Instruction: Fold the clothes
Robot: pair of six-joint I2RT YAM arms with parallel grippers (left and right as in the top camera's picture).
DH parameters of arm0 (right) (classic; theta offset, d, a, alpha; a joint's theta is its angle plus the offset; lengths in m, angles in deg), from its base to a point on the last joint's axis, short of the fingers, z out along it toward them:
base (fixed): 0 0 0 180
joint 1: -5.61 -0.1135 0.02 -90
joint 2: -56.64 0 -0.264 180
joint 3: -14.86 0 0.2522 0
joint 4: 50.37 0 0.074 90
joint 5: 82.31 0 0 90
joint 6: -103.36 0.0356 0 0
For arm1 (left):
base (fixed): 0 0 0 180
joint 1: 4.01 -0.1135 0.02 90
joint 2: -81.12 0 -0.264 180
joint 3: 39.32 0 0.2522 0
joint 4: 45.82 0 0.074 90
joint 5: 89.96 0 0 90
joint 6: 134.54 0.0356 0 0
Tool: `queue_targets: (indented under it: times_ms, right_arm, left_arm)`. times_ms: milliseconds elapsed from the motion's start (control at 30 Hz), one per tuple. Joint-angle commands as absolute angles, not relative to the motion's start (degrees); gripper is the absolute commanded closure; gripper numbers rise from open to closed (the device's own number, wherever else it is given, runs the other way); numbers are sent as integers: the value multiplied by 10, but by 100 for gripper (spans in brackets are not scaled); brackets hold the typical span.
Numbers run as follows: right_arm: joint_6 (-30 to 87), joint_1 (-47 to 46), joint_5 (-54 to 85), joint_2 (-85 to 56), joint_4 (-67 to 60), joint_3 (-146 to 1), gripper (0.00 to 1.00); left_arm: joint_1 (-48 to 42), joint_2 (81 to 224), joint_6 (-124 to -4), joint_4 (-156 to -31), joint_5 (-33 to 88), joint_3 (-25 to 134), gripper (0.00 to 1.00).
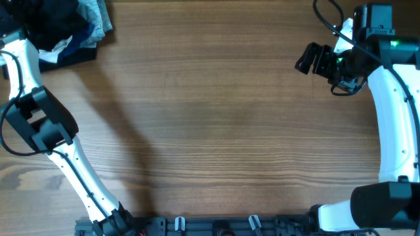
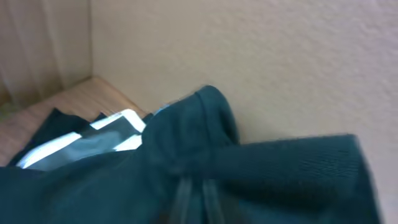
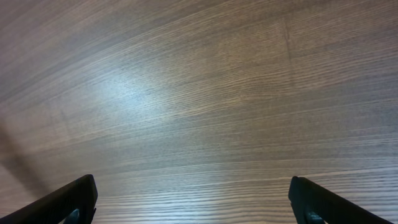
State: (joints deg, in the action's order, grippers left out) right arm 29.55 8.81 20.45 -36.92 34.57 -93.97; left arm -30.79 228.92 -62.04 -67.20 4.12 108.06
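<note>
The overhead view is evenly and softly lit, sharp across the wooden table (image 1: pixel 216 98); a broad faint shadow (image 1: pixel 128 141) slants down its left part; a small green light (image 1: pixel 394 44) glows on the right arm (image 1: pixel 394 118). The left wrist view is blurred throughout; the dark cloth (image 2: pixel 186 180) is smeared and out of focus against a bright pale wall (image 2: pixel 280 56). The right wrist view is crisp; a pale sheen (image 3: pixel 134 93) lies on the wood; a dark shadow (image 3: pixel 15 165) sits at the left edge; the fingers (image 3: pixel 68 200) show as dark shapes.
</note>
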Motion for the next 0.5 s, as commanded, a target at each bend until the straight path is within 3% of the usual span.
queue_targets:
  times_ms: [0,33,100,167,300,467]
  right_arm:
    - [284,86,192,-377,351,-941,0]
    - [284,86,192,-377,351,-941,0]
    - [285,86,192,-377,350,-941,1]
    - [286,86,192,-377,348,-941,0]
    - [287,86,193,-377,344,-941,0]
    - [288,86,197,-376,344,-941,0]
  left_arm:
    - [-300,2275,-635,-667,77,1078,53]
    - [-300,2265,-635,-665,77,1078,54]
    - [-300,2232,-635,-662,77,1078,41]
    - [-300,2198,-635,-662,78,1078,34]
    - [-297,2133,-635,-667,113,1078,2]
    - [-294,2062,-635,-686,187,1078,0]
